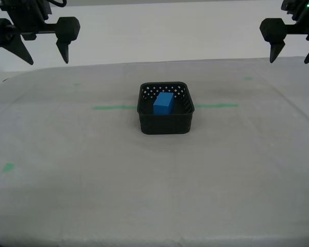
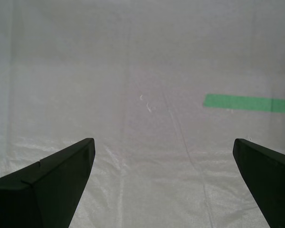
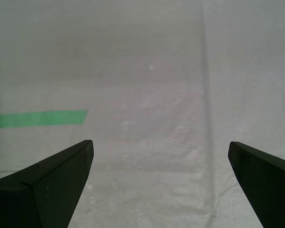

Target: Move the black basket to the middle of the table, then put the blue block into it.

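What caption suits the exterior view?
Blue block sits inside the black basket mid-table, both grippers raised and open.

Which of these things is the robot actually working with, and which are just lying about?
Part of the job:
black basket, on the table
blue block, inside the basket

Just there:
green tape line
small green tape marks
Both hands hang open, holding nothing.

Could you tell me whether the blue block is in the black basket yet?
Yes: the blue block sits inside the black basket, walls around it.
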